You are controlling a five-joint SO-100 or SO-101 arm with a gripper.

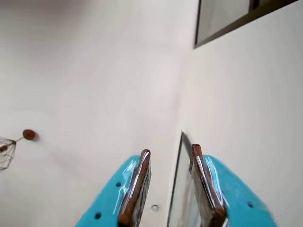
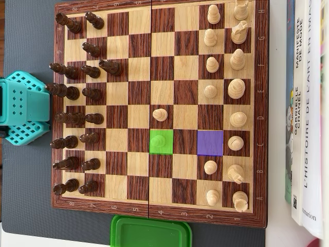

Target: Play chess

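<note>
The wooden chessboard (image 2: 154, 203) fills the overhead view. Dark pieces (image 2: 77, 118) stand along its left side and light pieces (image 2: 236, 87) along its right. One light pawn (image 2: 160, 114) stands alone near the middle. Just below it a square is tinted green (image 2: 161, 142), with a pawn shape showing under the tint. Two ranks to the right, an empty square is tinted purple (image 2: 210, 142). In the wrist view my gripper (image 1: 171, 149) points away from the board at a pale wall. Its teal jaws with brown pads (image 1: 137, 184) are nearly shut and hold nothing. The gripper does not show in the overhead view.
The arm's teal base (image 2: 20, 108) sits off the board's left edge on a dark mat. A green plastic lid (image 2: 150, 232) lies below the board. Books (image 2: 308, 113) lie along the right. The wrist view shows a dark-framed window (image 1: 227, 19) and a wire lamp (image 1: 7, 151).
</note>
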